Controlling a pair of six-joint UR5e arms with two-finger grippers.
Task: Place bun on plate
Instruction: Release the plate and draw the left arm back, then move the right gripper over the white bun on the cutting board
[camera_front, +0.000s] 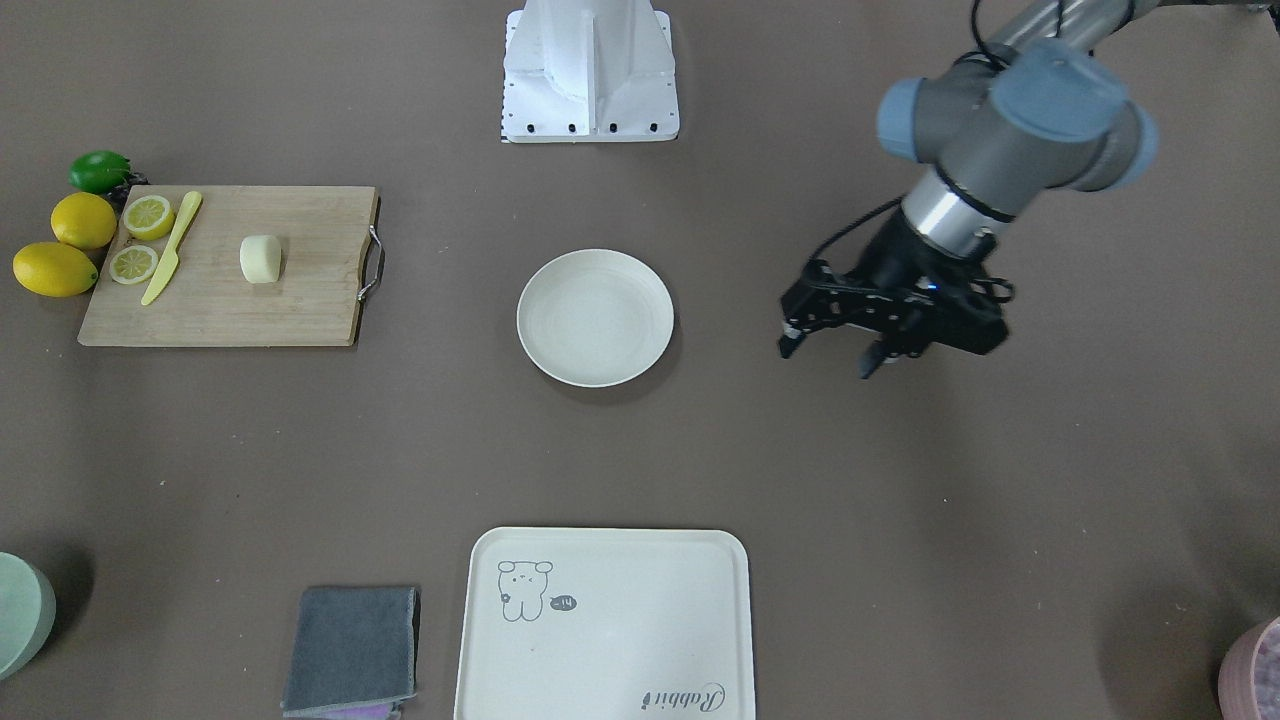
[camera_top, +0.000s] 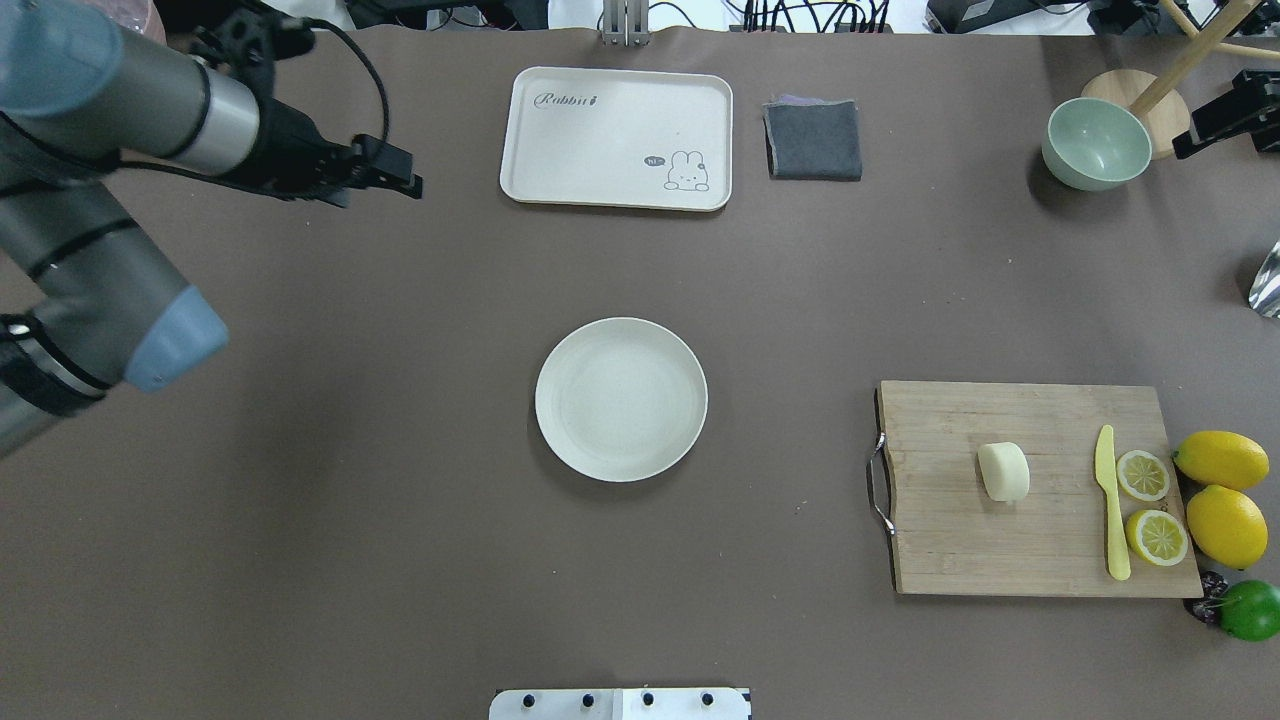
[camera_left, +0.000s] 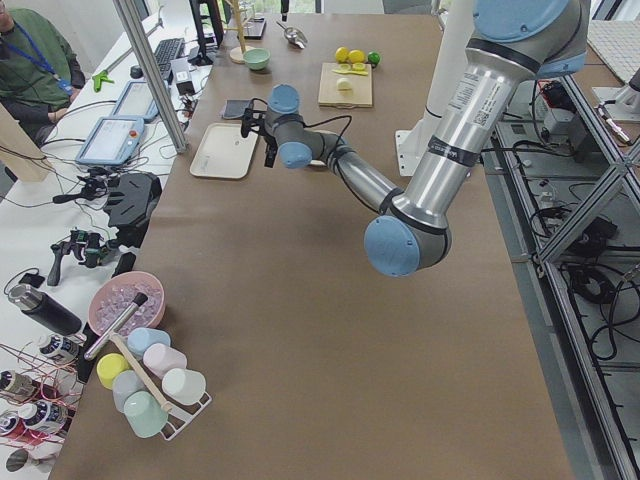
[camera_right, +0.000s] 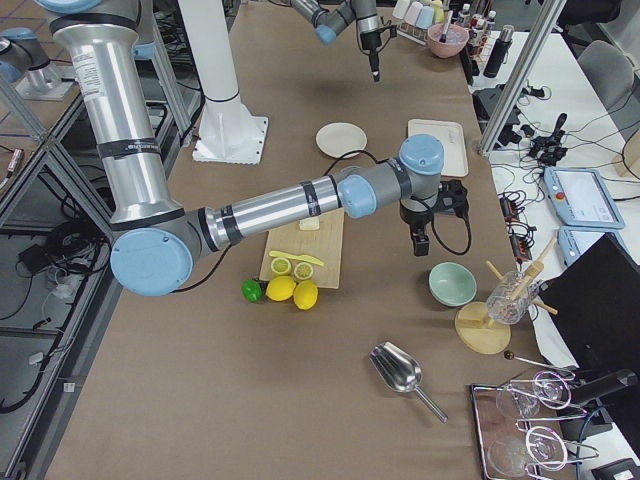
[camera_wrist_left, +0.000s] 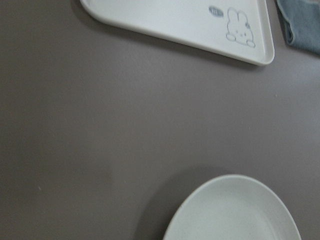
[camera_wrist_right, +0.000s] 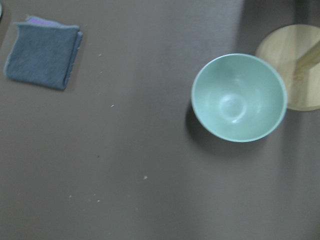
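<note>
The bun (camera_front: 261, 259) (camera_top: 1003, 471) lies on its side on a wooden cutting board (camera_top: 1000, 550) at the robot's right. Mid-table sits the plate (camera_front: 595, 317) (camera_top: 621, 399), round, off-white and empty; its edge also shows in the left wrist view (camera_wrist_left: 235, 215). My left gripper (camera_front: 830, 357) (camera_top: 405, 182) hovers open and empty over bare table on the plate's far left side, well apart from it. My right gripper (camera_top: 1225, 112) is at the far right edge next to the green bowl, far from the bun; it is open.
On the board lie a yellow knife (camera_top: 1110, 505) and two lemon slices (camera_top: 1143, 475), with whole lemons (camera_top: 1222, 460) and a lime (camera_top: 1252, 610) beside it. A cream tray (camera_top: 617, 137), grey cloth (camera_top: 813, 140), green bowl (camera_top: 1097, 143) (camera_wrist_right: 239, 97) and wooden stand (camera_top: 1150, 95) line the far edge.
</note>
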